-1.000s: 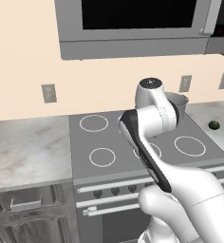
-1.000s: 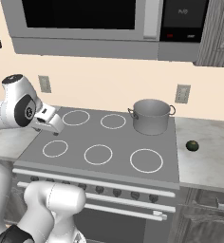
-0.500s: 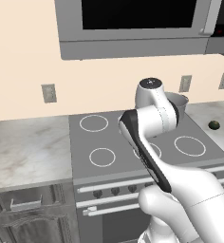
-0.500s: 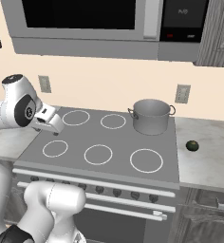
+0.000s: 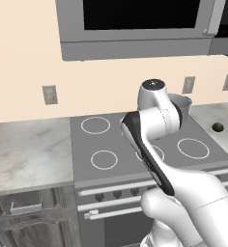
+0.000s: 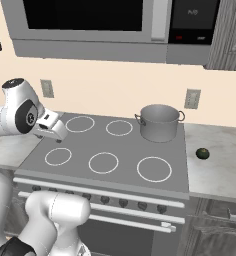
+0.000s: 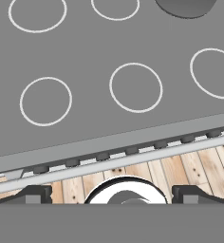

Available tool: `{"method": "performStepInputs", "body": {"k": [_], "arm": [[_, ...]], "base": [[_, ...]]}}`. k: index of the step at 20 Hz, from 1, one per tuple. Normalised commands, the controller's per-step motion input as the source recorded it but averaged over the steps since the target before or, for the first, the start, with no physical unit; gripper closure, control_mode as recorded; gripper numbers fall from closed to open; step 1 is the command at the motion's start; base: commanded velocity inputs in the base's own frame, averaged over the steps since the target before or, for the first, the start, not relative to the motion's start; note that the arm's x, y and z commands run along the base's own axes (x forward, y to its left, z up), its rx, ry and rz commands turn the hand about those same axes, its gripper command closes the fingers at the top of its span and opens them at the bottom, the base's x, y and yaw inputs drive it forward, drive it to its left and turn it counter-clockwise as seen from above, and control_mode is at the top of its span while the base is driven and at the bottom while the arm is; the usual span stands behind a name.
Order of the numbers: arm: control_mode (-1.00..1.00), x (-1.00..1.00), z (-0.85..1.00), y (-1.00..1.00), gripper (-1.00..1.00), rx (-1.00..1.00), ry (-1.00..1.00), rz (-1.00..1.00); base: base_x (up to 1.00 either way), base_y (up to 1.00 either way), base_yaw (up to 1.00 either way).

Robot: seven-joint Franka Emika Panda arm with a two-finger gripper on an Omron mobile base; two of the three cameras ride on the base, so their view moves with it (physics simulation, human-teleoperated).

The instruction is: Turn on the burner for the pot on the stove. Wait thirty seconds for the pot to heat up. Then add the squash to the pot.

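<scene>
The plain grey metal cylindrical pot has a darker hollow inside and small handles at its rim. It stands upright on the rear right ring of the dark grey flat-top stove with thin white burner rings. In the left base view the pot is mostly covered by the white arm, with just its rim and upper wall showing. In the hand view the pot is cut off by the top edge.

The small dark green roundish squash with a paler spot lies on the pale marbled counter to the right of the stove, apart from the pot. From the left base view the squash is a small dark blob, its surface too small to make out.

The row of dark front knobs runs along the stove's front edge; any markings on them are too small to read. The panel beside the grey microwave above the stove carries faint marks that cannot be read.

The two-finger gripper hangs over the stove's front left part, fingers spread wide apart and grasping nothing. Its dark fingertips stand at the bottom of the hand view, with wooden floor planks between them.
</scene>
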Motion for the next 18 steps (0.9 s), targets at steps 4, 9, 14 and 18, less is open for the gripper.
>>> {"method": "performStepInputs", "body": {"k": [4, 9, 14, 18], "arm": [[-1.00, 0.00, 0.00, 0.00, -1.00, 0.00, 0.00, 0.00], [-1.00, 0.00, 0.00, 0.00, -1.00, 0.00, 0.00, 0.00], [-1.00, 0.00, 0.00, 0.00, -1.00, 0.00, 0.00, 0.00], [-1.00, 0.00, 0.00, 0.00, -1.00, 0.00, 0.00, 0.00]], "base": [[0.00, 0.00, 0.00], [0.00, 0.00, 0.00], [0.00, 0.00, 0.00], [0.00, 0.00, 0.00]]}}
